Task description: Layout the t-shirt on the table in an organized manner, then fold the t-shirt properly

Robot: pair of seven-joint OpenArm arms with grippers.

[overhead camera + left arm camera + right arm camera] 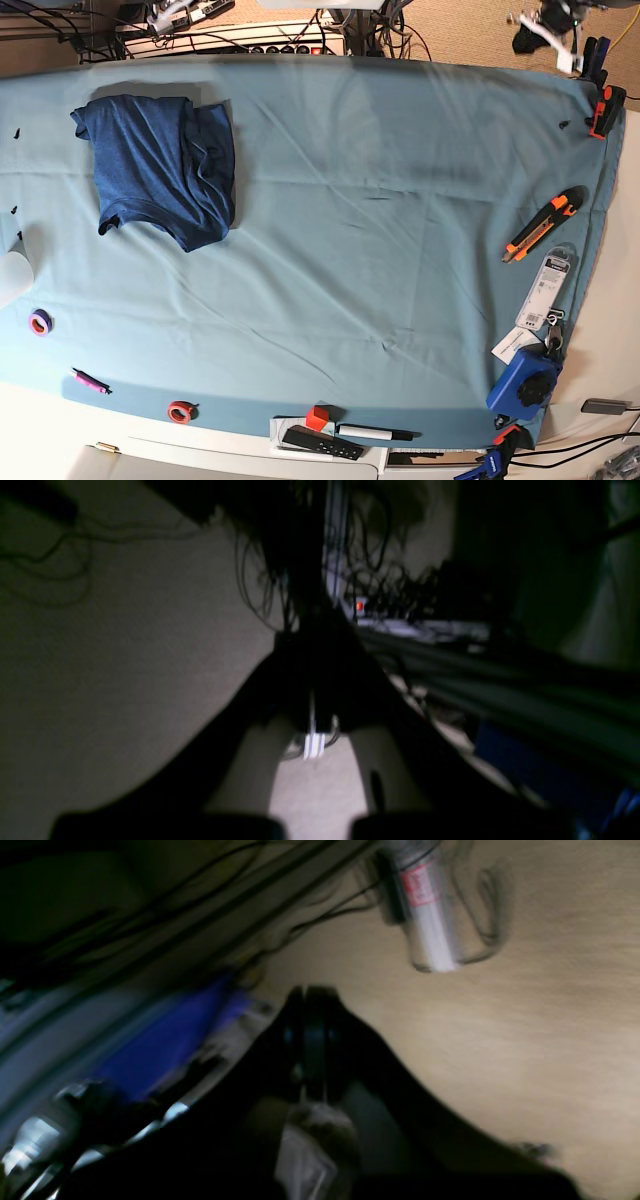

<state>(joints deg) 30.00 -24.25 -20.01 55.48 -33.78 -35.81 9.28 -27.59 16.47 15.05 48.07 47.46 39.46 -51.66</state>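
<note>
Looking through the left wrist view first: the left gripper [312, 720] points off the tabletop toward carpet and a tangle of cables; its fingers [280, 690] meet with no gap and hold nothing. Picture is dark and blurred, and neither garment nor tabletop appears in it.

Right wrist view: the right gripper [310, 1050] likewise aims at the floor, fingers [295, 1040] pressed together, empty. A white cylinder with a red label [425, 915] lies on the carpet beyond; what it is cannot be made out. Heavy blur throughout.

Base view: the t-shirt [155, 170] sits near the far left corner of the tabletop [380, 200], roughly folded but uneven, one layer bunched along its right side. The left gripper shows here at the top right. An orange utility knife [540, 226] lies near the right edge, well apart from the shirt, with small tape rolls and tools along the near edge.

Risks, as judged: a closed-finger approach would push the cloth instead of pinching it; grabbing through the bunched layers could lift several at once and spoil the layout; dragging could wrinkle the teal cover. Sleeve and collar positions are hidden inside the folds.
</note>
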